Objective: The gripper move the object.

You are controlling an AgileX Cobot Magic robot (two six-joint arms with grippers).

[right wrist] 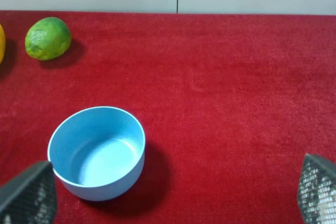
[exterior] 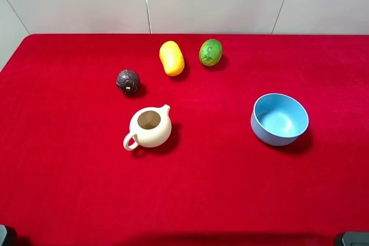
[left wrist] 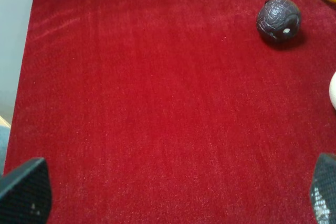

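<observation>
- Both sets of jaws stand wide apart and hold nothing: the left gripper (left wrist: 168,192) shows only its two dark fingertips at the frame corners of its wrist view, and the right gripper (right wrist: 168,192) shows the same in its own.
- In the high view neither gripper reaches over the table (exterior: 57,200); only dark bits show at the two near corners.
- Green lime-like fruit (exterior: 210,52) lies on the red cloth near the far edge, right of centre, untouched. Also seen in the right wrist view (right wrist: 48,38), beyond the bowl.
- Yellow-orange oval fruit (exterior: 172,57) lies just beside the green fruit on its left, with a small gap between them.
- Dark brown ball (exterior: 127,80) sits further left and nearer, apart from both fruits.
- Cream teapot (exterior: 149,127), lid off, stands near the middle, spout toward the far right, handle toward the near left.
- Blue bowl (exterior: 279,119) stands upright and empty on the right side, between the right gripper and the green fruit.
</observation>
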